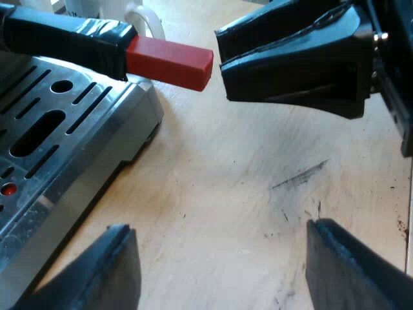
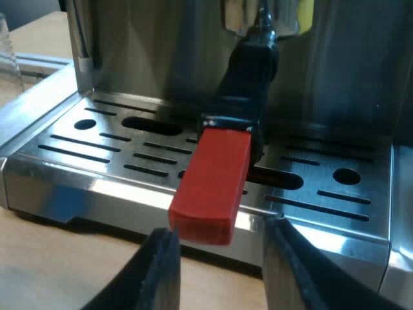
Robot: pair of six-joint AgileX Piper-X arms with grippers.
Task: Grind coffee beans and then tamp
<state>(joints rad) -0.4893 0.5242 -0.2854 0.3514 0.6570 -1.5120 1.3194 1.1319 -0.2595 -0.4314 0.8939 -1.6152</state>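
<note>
Right gripper (image 2: 219,232) spread, just short of red handle end (image 2: 211,184), mug (image 1: 106,6) beyond

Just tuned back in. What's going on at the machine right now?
The metal holder sits in the espresso machine's front, and its handle's red end sticks out over the drip tray. The right gripper is open with its fingers just short of the red tip, not closed on it. The left gripper hangs open over the wooden table beside the machine, holding nothing.

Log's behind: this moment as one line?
holder handle: at machine front | right gripper: open, at red end | left gripper: open, above table
</note>
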